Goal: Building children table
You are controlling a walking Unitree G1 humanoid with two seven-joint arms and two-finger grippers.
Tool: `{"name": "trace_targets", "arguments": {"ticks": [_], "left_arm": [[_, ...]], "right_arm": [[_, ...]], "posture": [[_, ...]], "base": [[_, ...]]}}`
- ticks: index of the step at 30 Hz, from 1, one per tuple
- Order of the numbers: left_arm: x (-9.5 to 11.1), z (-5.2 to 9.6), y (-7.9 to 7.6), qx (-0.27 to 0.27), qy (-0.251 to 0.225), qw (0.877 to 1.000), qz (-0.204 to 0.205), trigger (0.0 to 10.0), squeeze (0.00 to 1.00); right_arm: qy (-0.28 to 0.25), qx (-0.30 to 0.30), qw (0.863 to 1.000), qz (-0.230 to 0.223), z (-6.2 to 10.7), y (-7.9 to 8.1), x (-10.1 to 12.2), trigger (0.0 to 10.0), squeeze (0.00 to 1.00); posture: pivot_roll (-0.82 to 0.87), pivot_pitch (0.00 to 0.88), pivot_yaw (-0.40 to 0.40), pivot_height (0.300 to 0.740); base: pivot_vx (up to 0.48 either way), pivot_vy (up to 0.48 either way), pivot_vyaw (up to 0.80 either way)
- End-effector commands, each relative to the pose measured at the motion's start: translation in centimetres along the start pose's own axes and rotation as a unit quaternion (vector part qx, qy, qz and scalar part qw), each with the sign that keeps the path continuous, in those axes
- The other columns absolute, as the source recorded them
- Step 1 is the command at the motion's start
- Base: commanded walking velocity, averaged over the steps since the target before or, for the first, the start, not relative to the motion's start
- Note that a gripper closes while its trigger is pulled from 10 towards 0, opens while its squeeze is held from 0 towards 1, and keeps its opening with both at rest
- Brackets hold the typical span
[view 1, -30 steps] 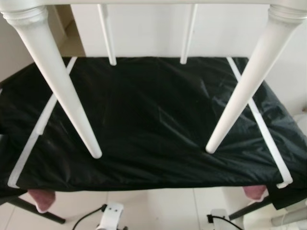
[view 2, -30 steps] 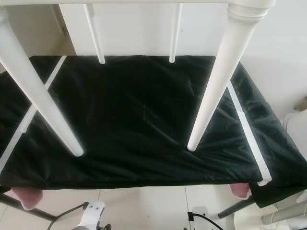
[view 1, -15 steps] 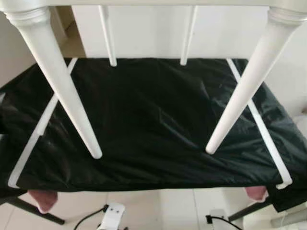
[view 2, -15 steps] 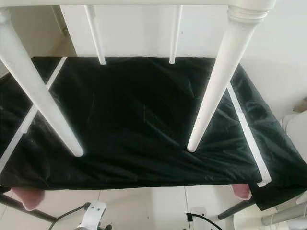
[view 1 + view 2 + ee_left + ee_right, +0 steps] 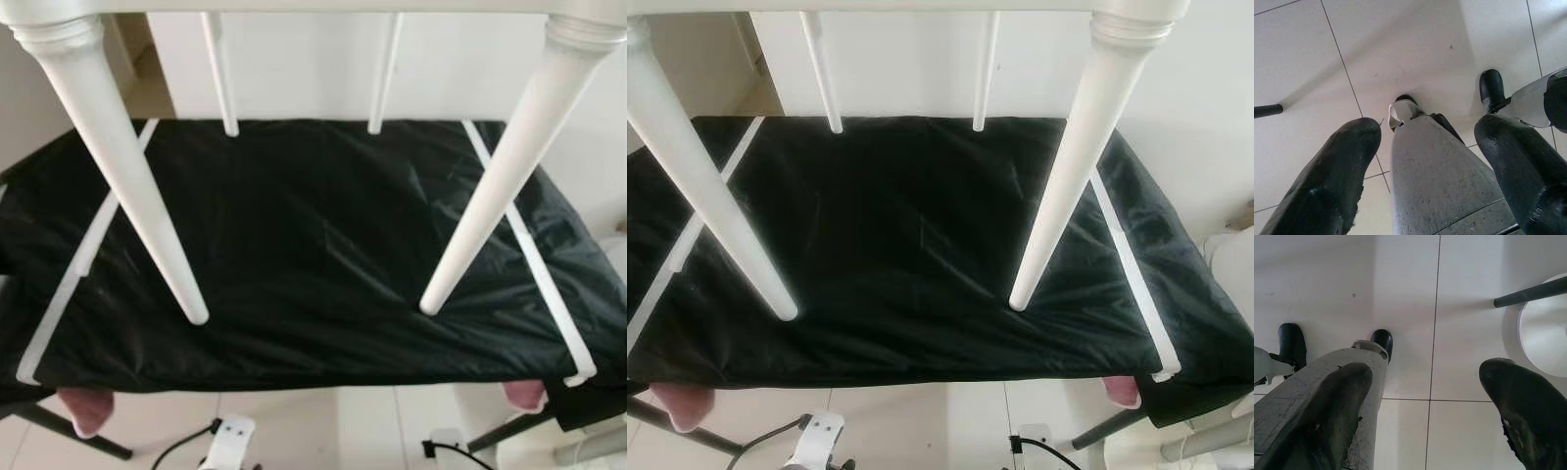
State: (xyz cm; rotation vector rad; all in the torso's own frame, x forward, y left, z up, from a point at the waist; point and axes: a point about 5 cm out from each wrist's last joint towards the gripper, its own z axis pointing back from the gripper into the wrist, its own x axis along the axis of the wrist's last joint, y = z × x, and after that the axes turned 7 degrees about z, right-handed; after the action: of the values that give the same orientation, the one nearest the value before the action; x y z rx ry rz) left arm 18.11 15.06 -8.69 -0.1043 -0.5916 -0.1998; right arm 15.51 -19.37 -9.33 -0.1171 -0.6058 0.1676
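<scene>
A white children's table stands on a work surface covered with black cloth (image 5: 313, 245). Its top runs along the upper edge of the eye views. The two near tapered legs (image 5: 127, 166) (image 5: 500, 166) rest with their tips on the cloth, and the two far legs (image 5: 220, 73) (image 5: 384, 73) stand at the cloth's back edge. My left gripper (image 5: 1427, 132) hangs open above the tiled floor, with my own grey leg seen past its fingers. My right gripper (image 5: 1430, 372) also hangs open over the floor.
White strips (image 5: 88, 245) (image 5: 529, 255) run along both sides of the cloth. Pink pads (image 5: 83, 406) (image 5: 524, 395) show under its front corners, beside dark metal frame legs (image 5: 69, 431). A cable and white parts (image 5: 230, 441) on my grippers show above the floor. A white round base (image 5: 1542, 328) is near my right gripper.
The eye views have shifted very slightly with the camera. The table and the cloth stay where they were.
</scene>
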Motion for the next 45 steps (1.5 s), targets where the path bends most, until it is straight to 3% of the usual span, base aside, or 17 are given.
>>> {"name": "trace_targets", "arguments": {"ticks": [1,11,31,34,45], "left_arm": [[-1.00,0.11,-0.36,-0.013,0.018,1.000,0.006,10.0,0.00],[-0.88,0.07,-0.52,-0.017,0.016,1.000,0.008,10.0,0.00],[-1.07,0.07,-0.78,-0.020,0.019,1.000,-0.004,10.0,0.00],[-1.12,0.08,-0.84,-0.021,0.020,1.000,-0.009,10.0,0.00],[-0.92,0.02,-0.97,-0.031,0.024,0.999,-0.020,10.0,0.00]], "right_arm": [[0.025,0.001,1.000,-0.004,0.28,0.03,-1.29,10.0,0.00],[0.027,-0.001,1.000,0.002,0.29,-0.17,-1.34,10.0,0.00],[0.027,0.001,0.999,0.022,0.35,-0.07,-1.50,10.0,0.00],[0.029,-0.006,1.000,0.007,0.39,-0.20,-1.64,10.0,0.00],[0.029,-0.010,0.999,-0.007,0.38,-0.25,-1.61,10.0,0.00]], "posture": [[-0.02,0.048,-0.010,0.740],[-0.01,0.042,-0.017,0.740],[-0.01,0.013,-0.025,0.740],[-0.01,0.053,-0.024,0.740],[-0.03,0.061,0.004,0.740]], "base": [[0.000,0.000,-0.54],[0.000,0.000,-0.70],[0.000,0.000,0.00],[0.000,0.000,0.00],[0.000,0.000,0.00]]}}
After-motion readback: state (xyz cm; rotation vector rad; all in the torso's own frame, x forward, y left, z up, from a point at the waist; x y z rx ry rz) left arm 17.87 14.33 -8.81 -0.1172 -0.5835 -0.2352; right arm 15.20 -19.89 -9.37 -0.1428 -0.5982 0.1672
